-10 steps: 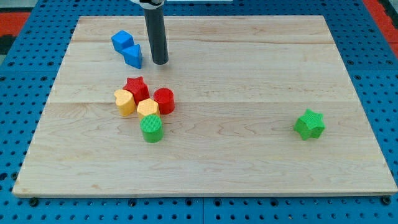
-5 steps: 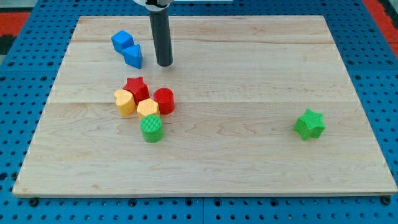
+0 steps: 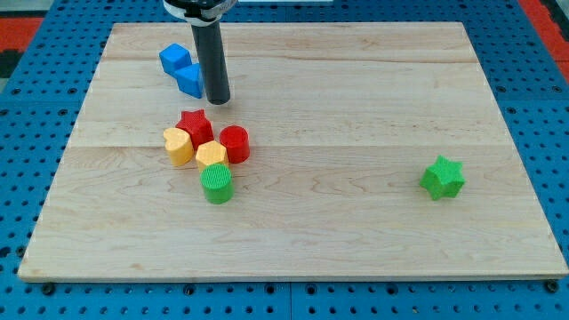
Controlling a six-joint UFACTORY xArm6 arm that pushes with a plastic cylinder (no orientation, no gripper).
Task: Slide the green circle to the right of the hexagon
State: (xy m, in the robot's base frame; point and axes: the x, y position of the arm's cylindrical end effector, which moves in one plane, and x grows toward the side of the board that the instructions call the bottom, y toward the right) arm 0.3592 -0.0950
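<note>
The green circle (image 3: 216, 184) lies left of centre, touching the lower edge of the yellow hexagon (image 3: 212, 155). The hexagon sits in a tight cluster with a red circle (image 3: 234, 143) on its right, a red star (image 3: 195, 125) above and a yellow heart-like block (image 3: 178, 146) on its left. My tip (image 3: 218, 100) stands on the board above the cluster, just right of the blue triangle-like block (image 3: 190, 80), close to the red star's top but apart from it.
A blue cube (image 3: 175, 59) sits beside the blue triangle near the view's top left. A green star (image 3: 442, 177) lies alone at the view's right. The wooden board (image 3: 356, 249) rests on a blue pegboard.
My tip moved slightly right, then left and down toward the cluster, ending right next to the blue triangle. No block has moved.
</note>
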